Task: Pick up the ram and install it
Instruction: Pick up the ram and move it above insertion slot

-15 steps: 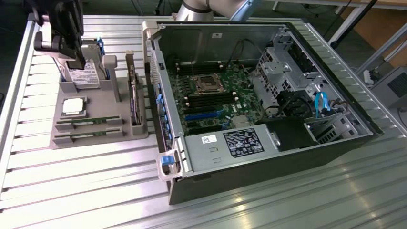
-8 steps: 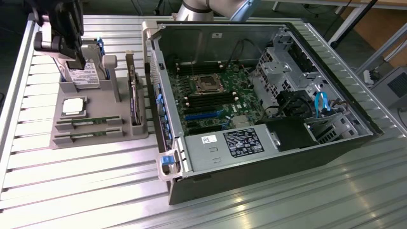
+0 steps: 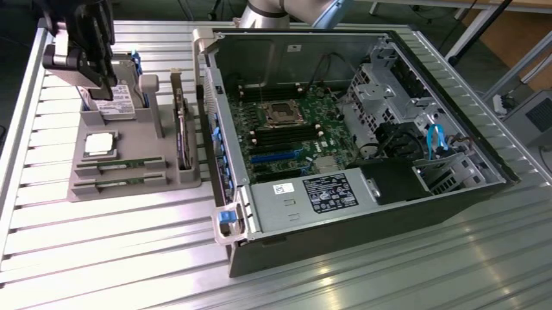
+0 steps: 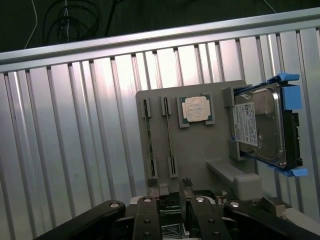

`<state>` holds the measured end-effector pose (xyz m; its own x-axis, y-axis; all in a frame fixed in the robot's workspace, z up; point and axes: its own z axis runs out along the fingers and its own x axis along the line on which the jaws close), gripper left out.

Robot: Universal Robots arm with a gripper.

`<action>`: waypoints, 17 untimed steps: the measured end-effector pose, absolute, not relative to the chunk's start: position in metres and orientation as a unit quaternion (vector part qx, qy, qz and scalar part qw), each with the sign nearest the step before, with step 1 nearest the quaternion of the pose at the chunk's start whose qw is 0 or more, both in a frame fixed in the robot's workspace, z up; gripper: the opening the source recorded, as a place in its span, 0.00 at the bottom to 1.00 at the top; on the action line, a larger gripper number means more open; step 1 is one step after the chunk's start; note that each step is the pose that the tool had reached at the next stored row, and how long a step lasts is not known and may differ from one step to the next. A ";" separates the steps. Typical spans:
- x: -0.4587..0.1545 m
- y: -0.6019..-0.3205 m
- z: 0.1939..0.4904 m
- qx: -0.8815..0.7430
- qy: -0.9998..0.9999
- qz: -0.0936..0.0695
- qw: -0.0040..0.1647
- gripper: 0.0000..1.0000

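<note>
Closest to the wrist camera is my own gripper (image 4: 171, 186). The two fingers (image 4: 145, 220) stand a little apart with nothing between them, so I'm holding nothing.

Writing first, and honestly there's not much I can read. The hard drive (image 4: 260, 125) has a white label with small print that's too fine to make out. The processor chip (image 4: 196, 110) has markings on its silver lid, also unreadable. In the exterior view the power supply (image 3: 332, 194) inside the computer case (image 3: 362, 232) carries a black sticker and a small white one, and no brand comes through on either.

Now the ram (image 4: 168, 140). Two slim sticks stand on edge, side by side, in slots of the grey tray (image 4: 195, 150), just beside the chip. In the exterior view the gripper (image 3: 93, 58) hangs over the hard-drive end of the tray (image 3: 138, 194), while the ram (image 3: 121, 166) sits at the opposite end, past the chip and well apart from my fingers. An expansion card (image 3: 181, 129) stands on edge between the tray and the case. Everything rests on a slatted metal table (image 3: 103, 245).
</note>
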<state>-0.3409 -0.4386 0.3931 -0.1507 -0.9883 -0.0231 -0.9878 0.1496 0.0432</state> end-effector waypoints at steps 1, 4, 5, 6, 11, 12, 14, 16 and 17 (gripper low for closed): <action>-0.341 -0.439 0.393 0.652 -0.758 -0.024 0.005 0.30; -0.341 -0.439 0.393 0.652 -0.758 -0.024 0.005 0.30; -0.341 -0.439 0.393 0.652 -0.758 -0.024 0.005 0.30; -0.341 -0.439 0.393 0.652 -0.758 -0.024 0.005 0.30; -0.341 -0.439 0.388 0.652 -0.758 -0.024 0.005 0.30; -0.341 -0.439 0.387 0.652 -0.758 -0.024 0.005 0.30; -0.341 -0.439 0.384 0.652 -0.758 -0.024 0.005 0.30; -0.341 -0.439 0.382 0.652 -0.758 -0.024 0.005 0.30; -0.341 -0.439 0.381 0.652 -0.758 -0.024 0.005 0.30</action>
<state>-0.3415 -0.4386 0.3810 -0.1507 -0.9883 -0.0231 -0.9878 0.1496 0.0432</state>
